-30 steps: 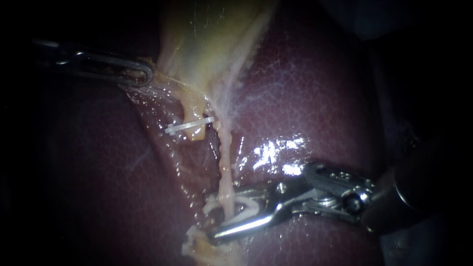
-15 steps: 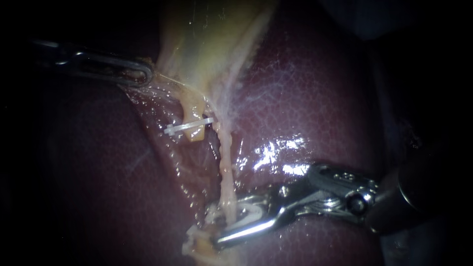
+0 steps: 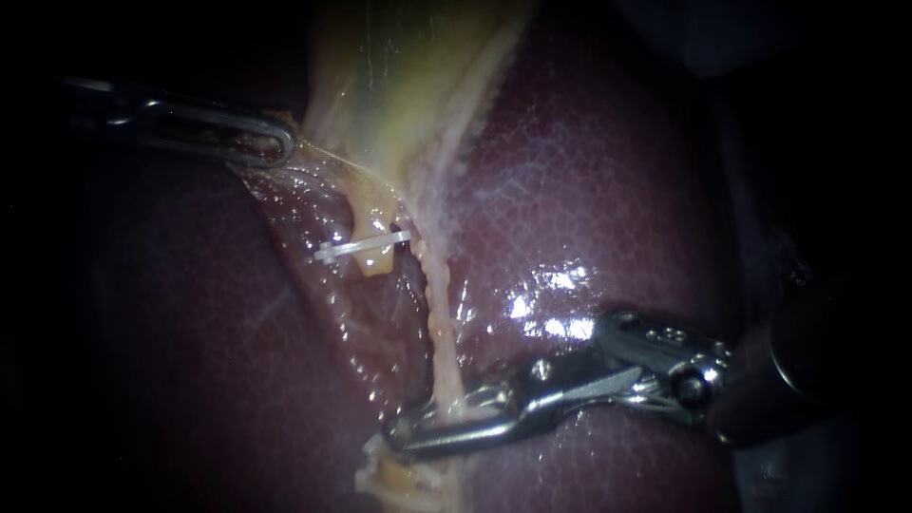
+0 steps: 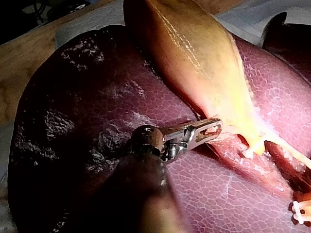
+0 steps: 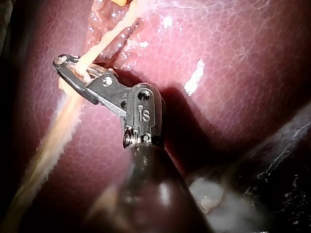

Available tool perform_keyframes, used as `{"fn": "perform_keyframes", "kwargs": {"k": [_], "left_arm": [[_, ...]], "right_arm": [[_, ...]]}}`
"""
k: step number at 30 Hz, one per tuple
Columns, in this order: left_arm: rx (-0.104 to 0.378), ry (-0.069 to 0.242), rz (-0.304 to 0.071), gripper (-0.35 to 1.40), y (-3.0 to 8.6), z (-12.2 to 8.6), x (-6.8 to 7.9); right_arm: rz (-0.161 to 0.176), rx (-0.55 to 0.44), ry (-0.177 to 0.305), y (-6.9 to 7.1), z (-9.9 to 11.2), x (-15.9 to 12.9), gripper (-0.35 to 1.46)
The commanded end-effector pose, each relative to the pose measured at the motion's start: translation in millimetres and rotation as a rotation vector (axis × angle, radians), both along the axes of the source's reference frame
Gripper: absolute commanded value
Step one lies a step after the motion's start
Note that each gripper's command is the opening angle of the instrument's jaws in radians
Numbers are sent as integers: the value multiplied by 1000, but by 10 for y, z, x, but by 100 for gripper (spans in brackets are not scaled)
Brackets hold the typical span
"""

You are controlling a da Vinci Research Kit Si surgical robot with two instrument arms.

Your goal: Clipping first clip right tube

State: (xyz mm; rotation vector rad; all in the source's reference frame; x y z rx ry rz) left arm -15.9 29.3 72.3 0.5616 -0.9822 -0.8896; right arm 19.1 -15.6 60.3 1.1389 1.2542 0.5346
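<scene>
Closing the clip squarely across the tube is what this step asks. In the endoscope view the right instrument (image 3: 404,435), a slim silver tool whose shaft comes in from 4 o'clock, has its jaws pinching the pale cream, beaded right tube (image 3: 439,313). That tube runs from the centre down toward 6 o'clock over the dark red, mottled liver (image 3: 617,218). The right wrist view shows the same grip: the tube passes between the jaws near their tips, one jaw on each side. Whether a clip sits fully seated there I cannot tell; only pale tissue shows in the bite.

At 10 o'clock the left instrument (image 3: 283,144), a thin steel tool with slotted jaws, has its jaws pressed on the edge of the yellow-green, glossy gallbladder (image 3: 408,85), drawing it toward 9 o'clock. That pull seems to hold the tube taut and straight, which helps.

Just toward 10 o'clock of the tube's upper end, a small white plastic clip (image 3: 366,247) already crosses a short yellowish stub of the other tube (image 3: 372,211).

To do this well, I would squeeze steadily with the jaws at right angles to the tube, the whole width of it inside the bite. No liver surface should be caught underneath. Twisting or tugging toward 4 o'clock risks tearing so thin a strand. The left instrument's tension should stay even until the jaws part.
</scene>
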Motion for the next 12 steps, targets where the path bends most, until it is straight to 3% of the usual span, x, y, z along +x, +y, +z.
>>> {"fn": "perform_keyframes", "kwargs": {"k": [1, 12], "left_arm": [[0, 0, 0, -35, 0, 0, 0], [1, 0, 0, -35, 1, -1, 0]], "right_arm": [[1, 0, -1, 0, 0, 0, -35], [1, 0, -1, 2, 3, 0, -35]]}}
